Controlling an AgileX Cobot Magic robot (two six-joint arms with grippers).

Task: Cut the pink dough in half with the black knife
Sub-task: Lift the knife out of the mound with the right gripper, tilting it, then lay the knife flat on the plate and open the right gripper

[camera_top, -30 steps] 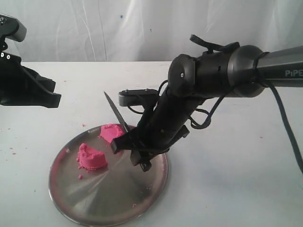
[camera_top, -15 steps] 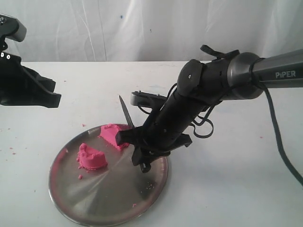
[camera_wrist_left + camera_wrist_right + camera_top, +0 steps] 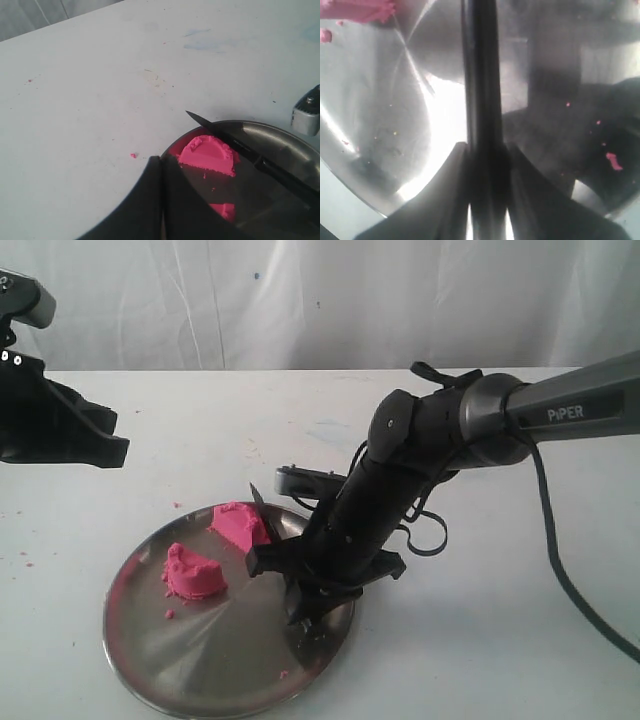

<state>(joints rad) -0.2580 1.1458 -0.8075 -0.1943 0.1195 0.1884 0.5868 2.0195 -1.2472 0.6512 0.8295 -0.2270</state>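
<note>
Right gripper (image 3: pixel 486 160) on knife over plate; dough in two pieces.
White desk (image 3: pixel 500 640) carries a round steel plate (image 3: pixel 200 665). Right arm reaches down over the plate's far-right part, its gripper opening around the handle of the black knife (image 3: pixel 235 142). Left gripper (image 3: pixel 160 167) hangs off to the left, away from the plate, fingers pressed together on nothing. The pink dough sits on the plate as two apart halves: near-left (image 3: pixel 195 573) and far (image 3: pixel 238 523). Blade runs just beside the far half, tip past the rim; contact unclear. Pink crumbs (image 3: pixel 170 614) on plate.
</note>
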